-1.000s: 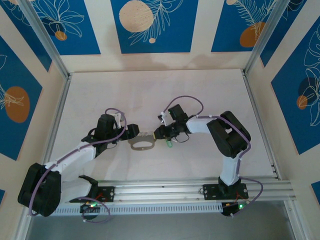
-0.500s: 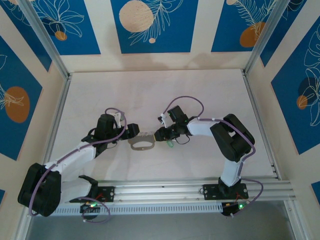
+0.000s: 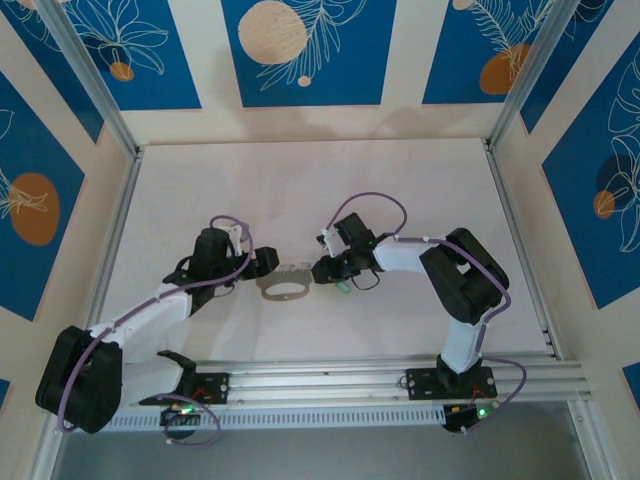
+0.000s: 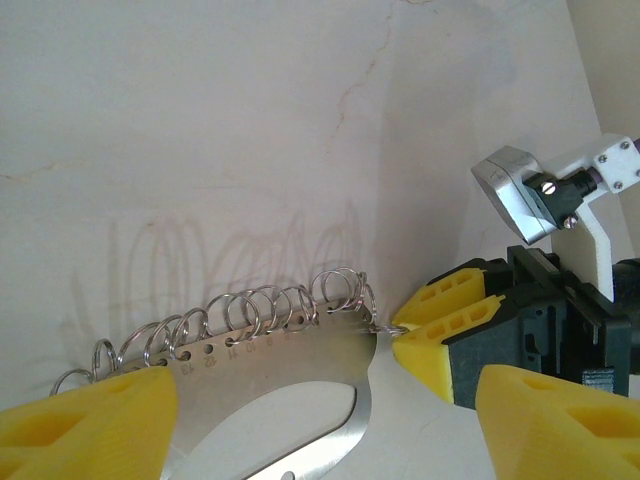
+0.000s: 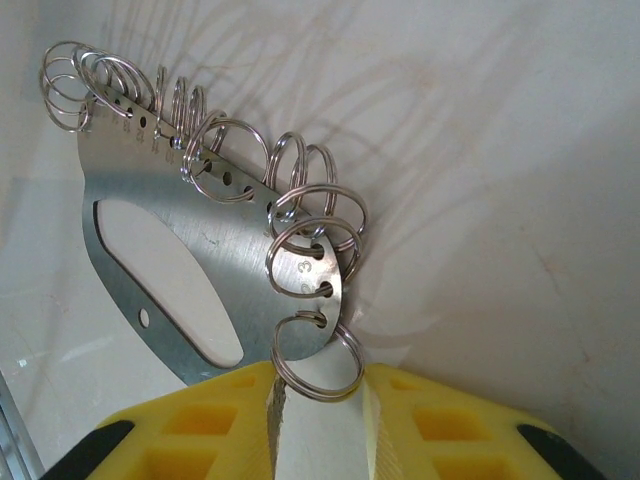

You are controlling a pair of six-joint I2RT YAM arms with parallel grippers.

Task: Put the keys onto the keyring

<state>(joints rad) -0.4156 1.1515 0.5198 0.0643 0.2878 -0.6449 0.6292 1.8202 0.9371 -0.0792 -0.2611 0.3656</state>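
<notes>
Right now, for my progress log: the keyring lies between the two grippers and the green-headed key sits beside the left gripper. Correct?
Not quite. The green-headed key sits beside the right gripper, not the left gripper; the top external view shows it. The keyring does lie between the two grippers.

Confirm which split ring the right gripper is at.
The end ring, in the last hole at the keyring tip, at the right gripper; the others sit farther up the edge.

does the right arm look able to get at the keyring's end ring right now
Likely yes: the right gripper has a finger either side of the end ring on the keyring, nothing between.
</notes>
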